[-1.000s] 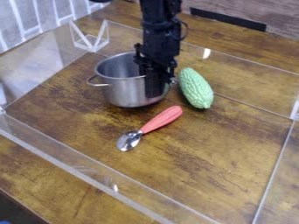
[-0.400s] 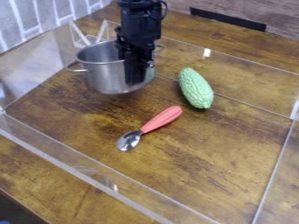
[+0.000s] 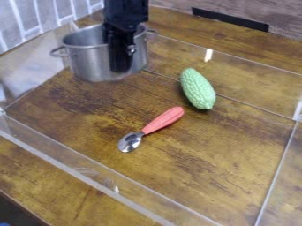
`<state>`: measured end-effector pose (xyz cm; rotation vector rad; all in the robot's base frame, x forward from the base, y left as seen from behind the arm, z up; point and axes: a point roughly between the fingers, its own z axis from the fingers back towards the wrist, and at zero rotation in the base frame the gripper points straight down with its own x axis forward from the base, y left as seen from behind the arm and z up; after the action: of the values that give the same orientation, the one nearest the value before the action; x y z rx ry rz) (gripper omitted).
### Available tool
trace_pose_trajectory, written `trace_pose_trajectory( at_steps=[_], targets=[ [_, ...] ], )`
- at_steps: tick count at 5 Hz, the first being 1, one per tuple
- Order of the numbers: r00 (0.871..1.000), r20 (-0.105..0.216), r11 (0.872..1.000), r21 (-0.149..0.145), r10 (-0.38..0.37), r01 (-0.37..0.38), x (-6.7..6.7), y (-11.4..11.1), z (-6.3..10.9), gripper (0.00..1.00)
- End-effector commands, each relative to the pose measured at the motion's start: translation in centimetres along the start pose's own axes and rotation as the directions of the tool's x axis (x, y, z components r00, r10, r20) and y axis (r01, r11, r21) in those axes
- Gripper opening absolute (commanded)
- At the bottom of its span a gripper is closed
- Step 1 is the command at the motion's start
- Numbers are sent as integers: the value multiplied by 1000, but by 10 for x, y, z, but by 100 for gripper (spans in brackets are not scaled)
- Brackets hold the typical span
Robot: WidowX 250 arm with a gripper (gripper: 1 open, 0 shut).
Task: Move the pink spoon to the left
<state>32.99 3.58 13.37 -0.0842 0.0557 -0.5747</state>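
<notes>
The pink spoon (image 3: 154, 128) is made of matt pinkish-red plastic with a shiny metal bowl. The pot (image 3: 92, 53) is brushed metal, the table (image 3: 224, 168) dark grained wood, the green vegetable (image 3: 197, 88) bumpy-skinned.

A black robot arm is reaching straight down from the top edge, its gripper (image 3: 122, 64) pointing downward with jaws closed.

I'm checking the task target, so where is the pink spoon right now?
In the camera view the pink spoon lies flat near the middle of the wooden table, just below and left of the green vegetable, well apart from the pot.
</notes>
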Motion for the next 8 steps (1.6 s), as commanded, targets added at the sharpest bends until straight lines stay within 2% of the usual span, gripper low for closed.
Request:
trace_pose_trajectory(
  at_steps=[1,2,3,4,5,6,8],
  targets=[
    [995,76,997,56,-59,55,-11,-23,30,0],
    [992,84,995,38,-90,87,-22,-40,20,0],
    [988,97,992,12,-124,124,-19,-43,-2,100],
    [984,114,990,-3,-140,141,-13,-40,-18,0],
    [984,110,990,-7,-142,144,-10,-30,-29,0],
    [981,121,989,21,-149,147,-3,-36,-21,0],
    [964,137,972,90,-228,217,4,-49,-27,0]
  ],
)
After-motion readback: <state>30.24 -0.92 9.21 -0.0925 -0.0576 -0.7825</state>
